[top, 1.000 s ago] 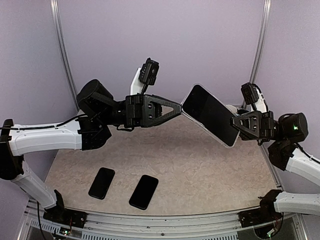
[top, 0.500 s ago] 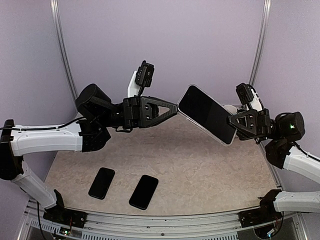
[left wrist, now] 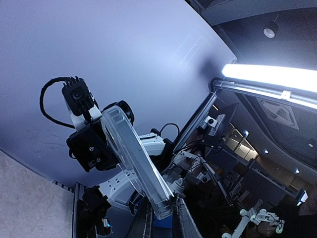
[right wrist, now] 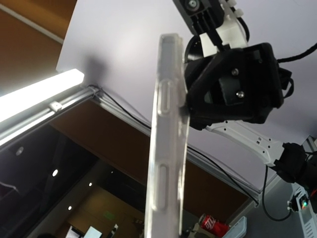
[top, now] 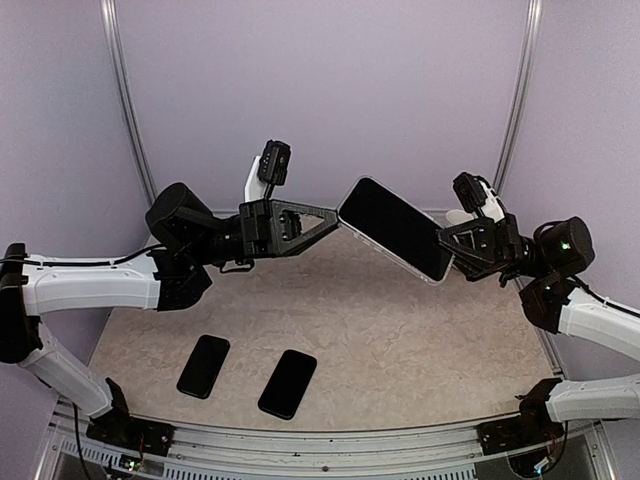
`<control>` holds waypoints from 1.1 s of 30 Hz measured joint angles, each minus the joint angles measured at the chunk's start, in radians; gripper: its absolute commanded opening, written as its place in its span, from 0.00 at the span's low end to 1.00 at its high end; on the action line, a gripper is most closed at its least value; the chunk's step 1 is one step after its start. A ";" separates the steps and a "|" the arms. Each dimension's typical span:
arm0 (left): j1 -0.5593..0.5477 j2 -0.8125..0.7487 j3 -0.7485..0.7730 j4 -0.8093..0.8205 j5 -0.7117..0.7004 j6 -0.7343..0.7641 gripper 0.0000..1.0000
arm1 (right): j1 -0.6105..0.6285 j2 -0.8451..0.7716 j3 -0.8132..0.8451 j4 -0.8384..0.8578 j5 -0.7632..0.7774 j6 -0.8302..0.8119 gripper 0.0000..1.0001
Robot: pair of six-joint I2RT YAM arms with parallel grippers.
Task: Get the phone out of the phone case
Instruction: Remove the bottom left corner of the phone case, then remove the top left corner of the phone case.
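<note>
Both arms have shifted toward 9 o'clock and sunk a little since a second ago, carrying the phone with them; its slope now looks flatter.

Left gripper [top: 333, 216]: narrow. Its fingers [left wrist: 148, 224] pinch one end of the clear phone case [left wrist: 134, 157] and straddle it in the left wrist view.

Right gripper [top: 447, 247]: closed on the opposite end, at 4 o'clock of the phone [top: 392, 228]. Its own fingers do not show in the right wrist view, so you read that from overhead only.

Phone: in the case, held in the air between the two grippers, screen up, well above the table [top: 420, 340].

Judgement: you hold it at both ends so one side can anchor while the other peels the case lip off a corner. No lip looks lifted yet; edge-on, the case appears closed along its side.

On the table at 7 o'clock lie a dark phone [top: 203, 366] and a second dark phone [top: 287, 383], well apart from the work.
</note>
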 measured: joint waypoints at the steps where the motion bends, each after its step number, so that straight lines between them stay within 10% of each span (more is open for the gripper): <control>1: 0.004 0.000 -0.007 0.008 -0.001 -0.005 0.00 | 0.001 0.005 0.003 -0.002 0.002 0.003 0.00; 23: 0.082 0.058 -0.116 0.235 0.021 -0.100 0.18 | 0.020 0.037 0.030 -0.056 0.036 0.033 0.00; 33: 0.152 0.112 -0.193 0.099 -0.020 -0.113 0.31 | 0.058 -0.037 0.090 -0.007 0.008 -0.038 0.00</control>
